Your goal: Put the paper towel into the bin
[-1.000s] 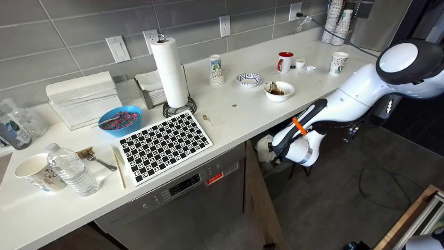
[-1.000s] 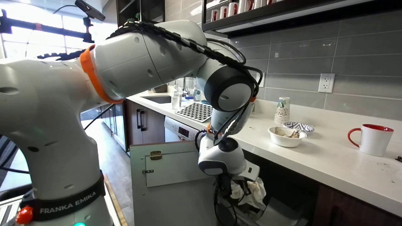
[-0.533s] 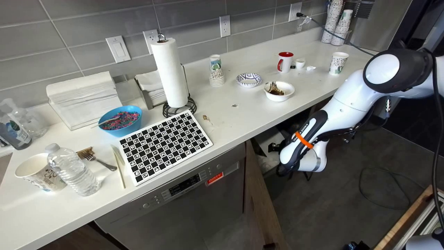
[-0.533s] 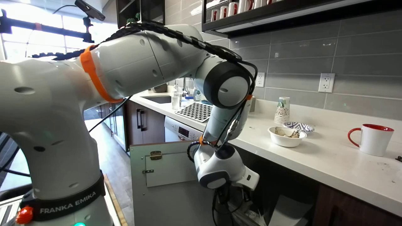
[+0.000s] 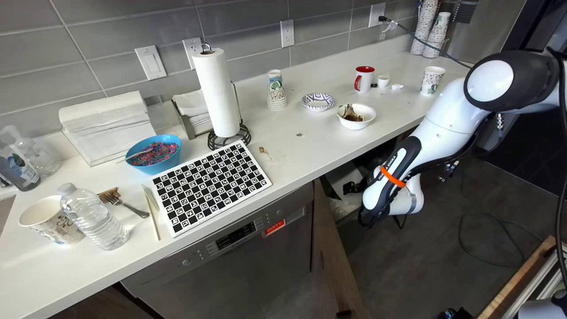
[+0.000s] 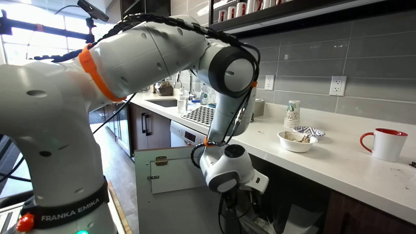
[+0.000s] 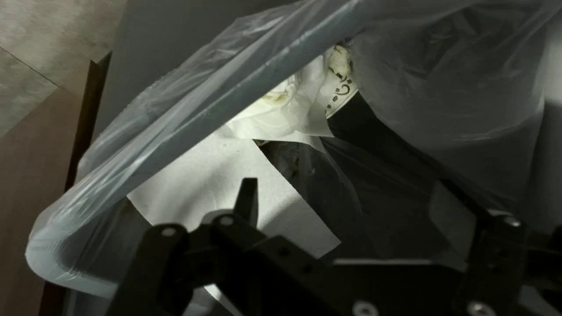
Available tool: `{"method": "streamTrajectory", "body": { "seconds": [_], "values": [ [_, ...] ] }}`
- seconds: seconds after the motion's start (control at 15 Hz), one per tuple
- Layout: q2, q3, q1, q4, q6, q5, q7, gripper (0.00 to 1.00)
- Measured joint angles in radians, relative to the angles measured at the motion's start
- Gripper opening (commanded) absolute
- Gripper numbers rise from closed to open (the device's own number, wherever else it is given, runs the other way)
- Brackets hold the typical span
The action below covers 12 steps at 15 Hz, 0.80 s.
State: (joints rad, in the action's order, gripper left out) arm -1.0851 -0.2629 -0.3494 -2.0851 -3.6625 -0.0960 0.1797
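- Hanging at the mouth of the small rectangular plastic-lined bin (image 7: 219, 109) w/ grey rim, the black 2-finger gripper (image 7: 347, 188) had its jaws spread wide.
- Crumpled white paper towel (image 7: 276, 116) lay inside the bin, beyond & apart from the jaws, next to a white item (image 7: 341, 92) w/ dark swirls.
- Flat white sheet (image 7: 197, 175) showed inside the rim, behind 1 jaw.
- White arm (image 5: 452, 110) w/ orange band reached below white countertop (image 5: 288, 141), near open brown cabinet door (image 5: 334, 252), in an exterior view.
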Motion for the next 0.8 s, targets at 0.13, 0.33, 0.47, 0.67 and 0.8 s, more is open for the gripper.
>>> {"method": "streamTrajectory", "body": {
  "seconds": [0.13,0.33,0.47,0.67,0.8],
  "values": [
    [0.063,0.026,0.012,-0.042,0.106,0.013,-0.010,1.00],
    [0.153,0.041,0.016,-0.103,0.268,0.040,-0.042,1.00],
    [0.207,0.042,0.019,-0.137,0.374,0.048,-0.076,1.00],
    [0.282,0.051,0.044,-0.179,0.528,0.049,-0.136,1.00],
    [0.343,0.085,0.094,-0.207,0.631,0.049,-0.171,1.00]
  ]
}}
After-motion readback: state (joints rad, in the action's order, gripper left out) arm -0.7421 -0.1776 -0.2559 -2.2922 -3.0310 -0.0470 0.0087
